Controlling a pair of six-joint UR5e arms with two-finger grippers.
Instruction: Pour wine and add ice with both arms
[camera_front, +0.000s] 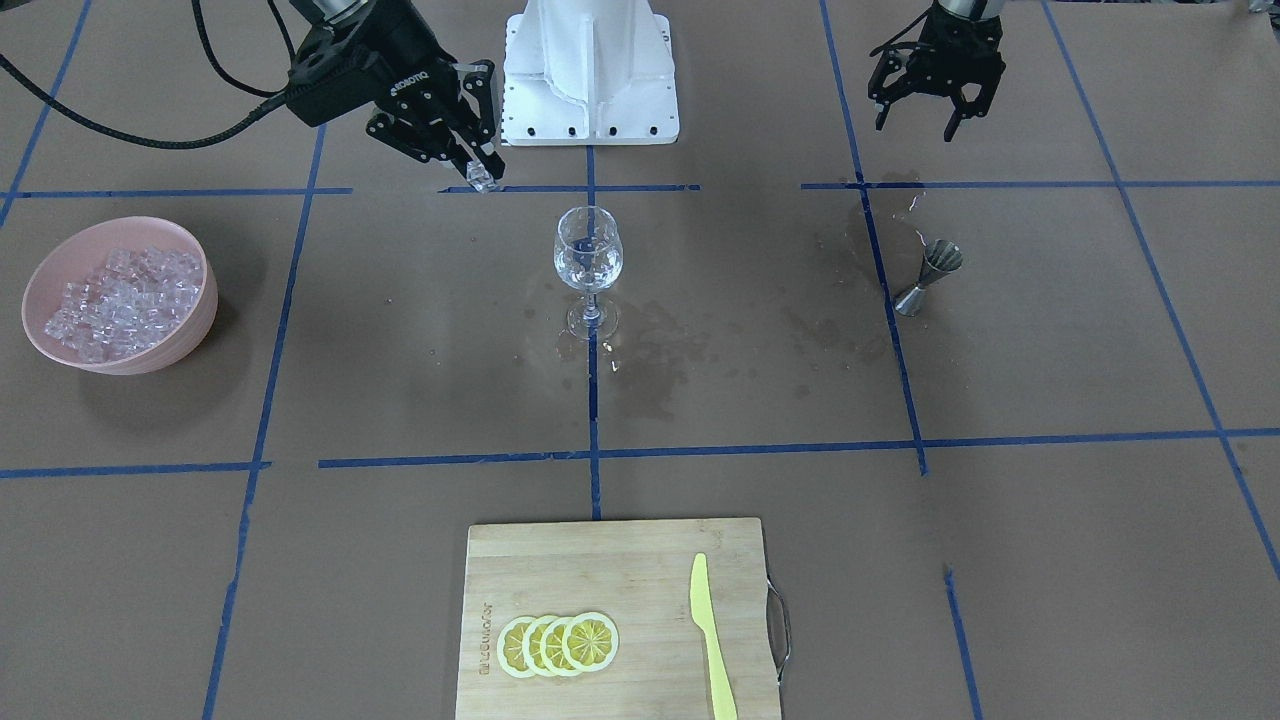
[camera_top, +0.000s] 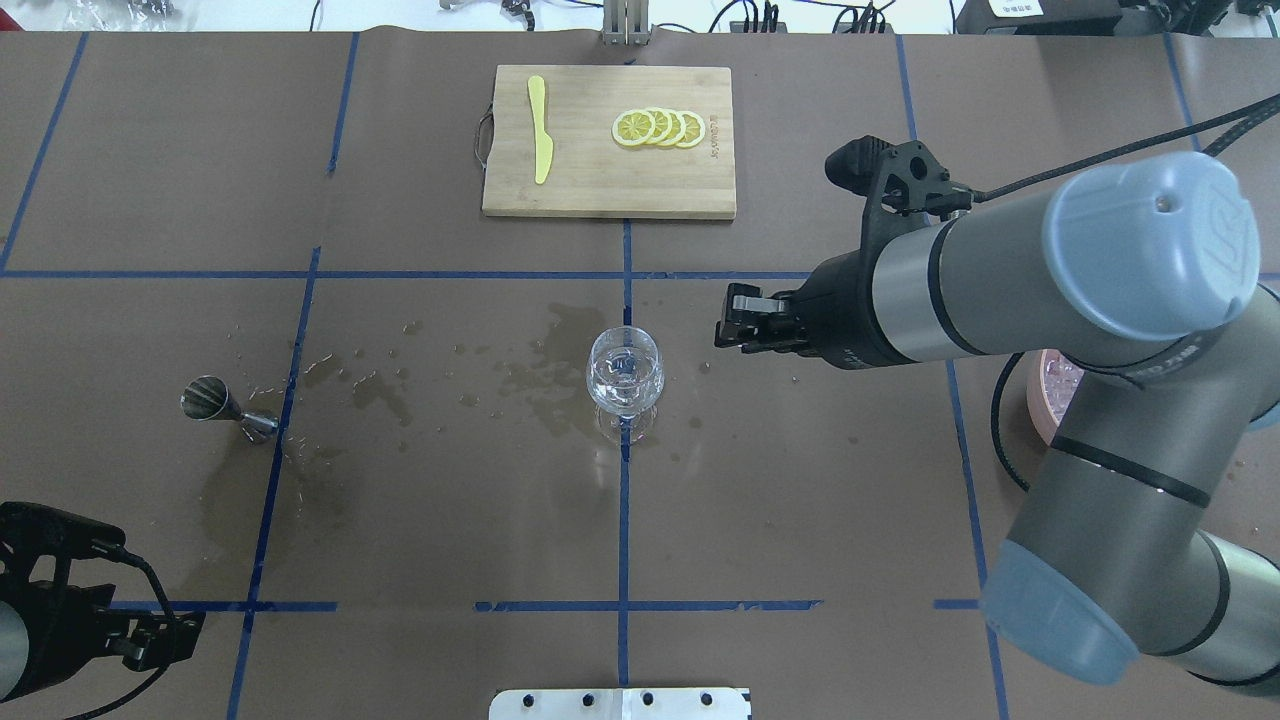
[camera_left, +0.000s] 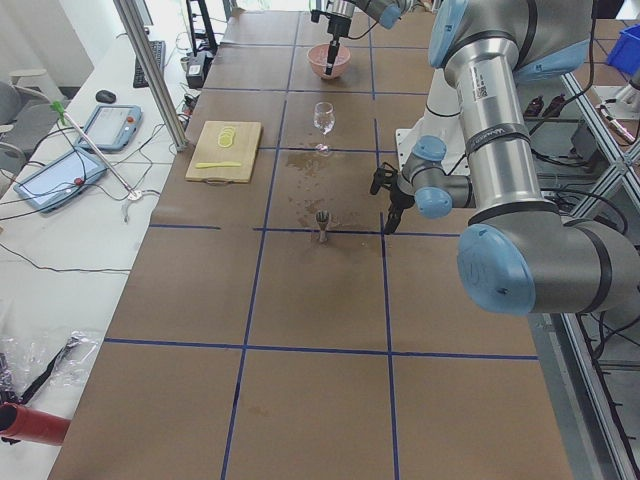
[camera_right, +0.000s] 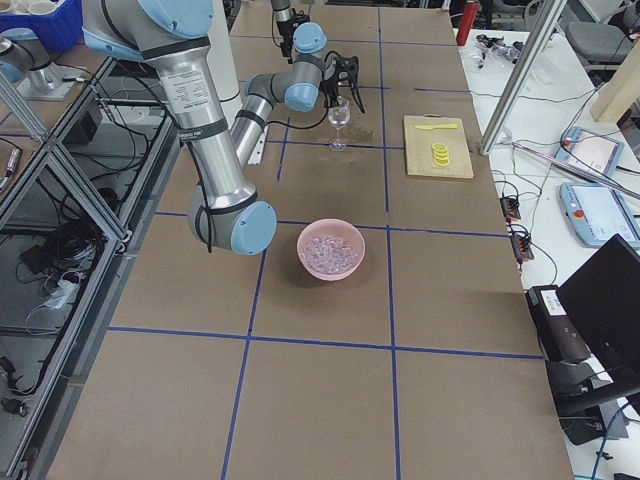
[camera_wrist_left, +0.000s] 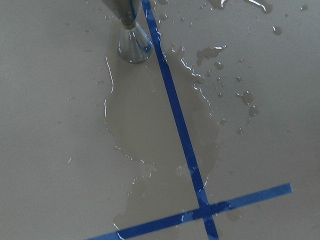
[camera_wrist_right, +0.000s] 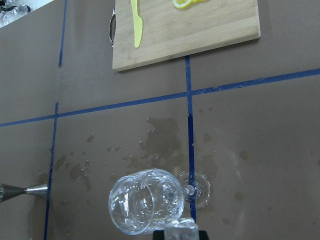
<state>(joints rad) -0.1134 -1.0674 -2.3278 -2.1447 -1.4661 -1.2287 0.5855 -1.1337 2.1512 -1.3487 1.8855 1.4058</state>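
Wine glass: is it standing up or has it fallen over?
Standing up. The wine glass rests on its round foot, stem straight, bowl on top.

Bright, even overhead light; soft shadows

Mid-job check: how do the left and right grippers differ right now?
The right gripper is shut on an ice cube; the left gripper is open and empty. The right gripper is tilted, near the wine glass; the left gripper points down, near the jigger. Both are black and hang above the table.
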